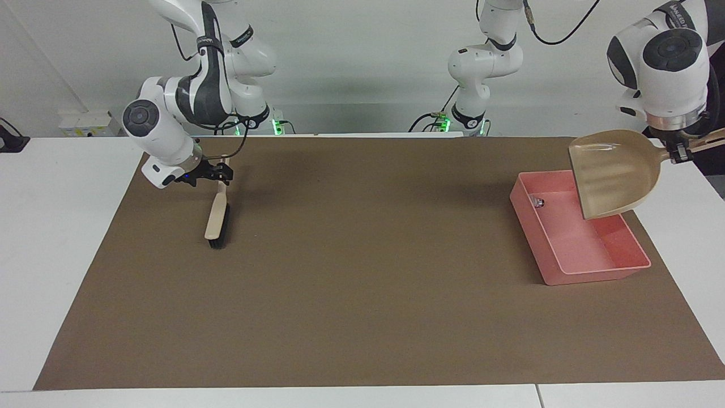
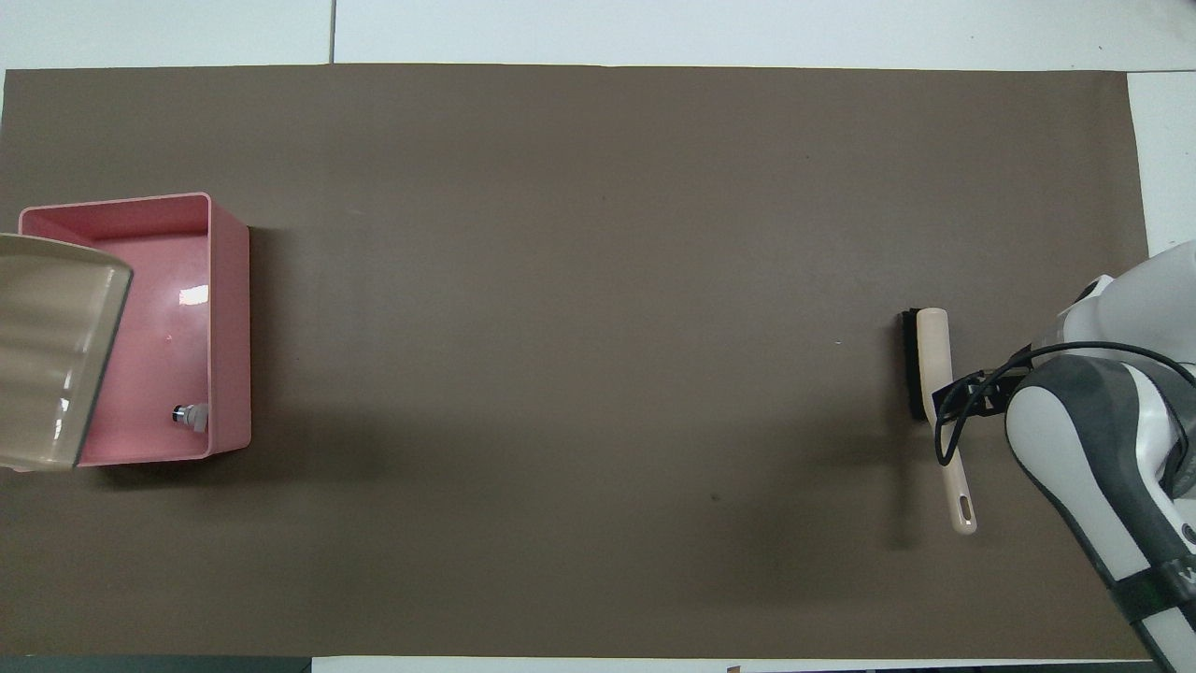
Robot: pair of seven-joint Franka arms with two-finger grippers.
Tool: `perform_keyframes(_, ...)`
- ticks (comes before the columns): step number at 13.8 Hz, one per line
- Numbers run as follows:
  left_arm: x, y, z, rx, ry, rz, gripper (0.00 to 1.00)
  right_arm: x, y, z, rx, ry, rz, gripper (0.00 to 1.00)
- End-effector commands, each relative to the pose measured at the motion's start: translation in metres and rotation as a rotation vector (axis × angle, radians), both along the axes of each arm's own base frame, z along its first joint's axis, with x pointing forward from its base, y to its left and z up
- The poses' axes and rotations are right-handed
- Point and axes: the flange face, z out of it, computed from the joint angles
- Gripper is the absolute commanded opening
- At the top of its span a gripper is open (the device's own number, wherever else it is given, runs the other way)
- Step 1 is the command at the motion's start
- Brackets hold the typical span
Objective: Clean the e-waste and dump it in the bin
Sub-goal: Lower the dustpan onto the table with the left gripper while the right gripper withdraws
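Note:
The pink bin (image 1: 542, 249) stands on the brown mat at the left arm's end of the table. My left gripper (image 1: 681, 153) is shut on the handle of the beige dustpan (image 1: 614, 173) and holds it tipped and empty over the bin. One small white e-waste part (image 1: 537, 200) lies inside the bin against its wall; it also shows in the overhead view (image 2: 190, 416). The dark part is not visible. The dustpan (image 2: 51, 350) covers part of the bin (image 2: 231, 327) from above. My right gripper (image 1: 218, 173) is open at the brush handle.
The brush (image 1: 217, 224) has a beige back and black bristles and points down at the mat at the right arm's end; it also shows in the overhead view (image 2: 925, 365). The brown mat (image 1: 362, 283) covers most of the white table.

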Motion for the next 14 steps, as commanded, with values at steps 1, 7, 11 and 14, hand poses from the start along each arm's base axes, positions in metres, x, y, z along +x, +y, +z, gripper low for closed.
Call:
perform_keyframes(1,-0.004,-0.035,-0.01,-0.157,0.026,-0.012,0.0,0.016,-0.001,0.044,-0.001,-0.056,0.01,0.99)
perform_keyframes(7,-0.016,-0.184,-0.084,-0.344,0.051,-0.02,0.01,0.043,-0.011,0.165,-0.016,-0.19,-0.007,0.99)
perform_keyframes(11,-0.022,-0.266,-0.137,-0.366,0.061,0.008,0.01,0.046,-0.018,0.232,-0.035,-0.184,-0.018,0.99)
perform_keyframes(14,-0.029,-0.286,-0.164,-0.382,0.035,-0.014,0.01,0.054,-0.025,0.254,-0.09,-0.178,-0.02,0.99)
